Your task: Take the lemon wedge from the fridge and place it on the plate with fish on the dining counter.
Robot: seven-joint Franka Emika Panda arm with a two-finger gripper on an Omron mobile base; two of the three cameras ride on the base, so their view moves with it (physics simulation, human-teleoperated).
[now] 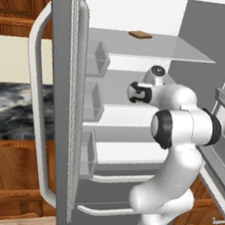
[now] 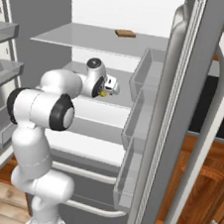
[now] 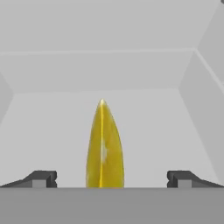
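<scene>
Step in hand: the approach to the grasp is judged nearly complete; closing is not yet done.
Tool: the two-finger tool (image 3: 108, 178) is seen with its dark tips spread wide apart at lower left and lower right of the hand view, clamped on nothing.
Task's thing: the tiny bright-yellow lemon wedge (image 3: 104, 146) is seen on a white middle shelf inside the tall grey French-door fridge (image 2: 186, 94), at lower centre of the hand view.
Key relation: the wedge lies straight ahead of the tool, midway between the tips, apart from both; its long axis runs up the frame, along the line of reach and across the closing line.
Right base view: a yellow speck (image 2: 103, 94) is seen at the tool's front, left of centre.
Containers: a flat brown slab (image 1: 140, 35) lies on the top shelf; the grey door bins (image 2: 144, 73) appear empty.
Next move, judged: a slight advance, then closing on the wedge's flat sides.
</scene>
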